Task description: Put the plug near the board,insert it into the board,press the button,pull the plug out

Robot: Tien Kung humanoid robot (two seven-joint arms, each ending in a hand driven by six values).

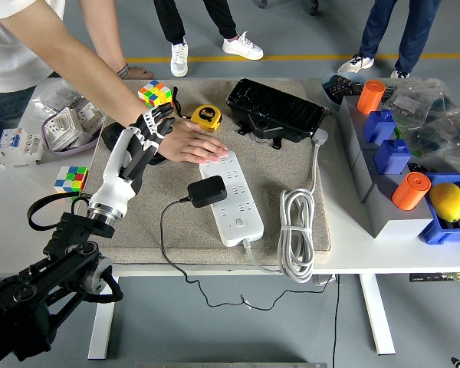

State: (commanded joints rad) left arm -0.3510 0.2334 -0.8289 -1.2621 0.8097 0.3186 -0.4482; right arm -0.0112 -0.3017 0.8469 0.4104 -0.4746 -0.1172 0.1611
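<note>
In the middle of the frame we are seeing the black plug (208,191) sitting on the white board (234,201), its cable trailing off to the lower left. A person's hand (193,142) is pressing on the board's far end. Our left hand (147,132) is hovering at upper left, fingers spread, holding nothing, above the tabletop (31,230).
</note>
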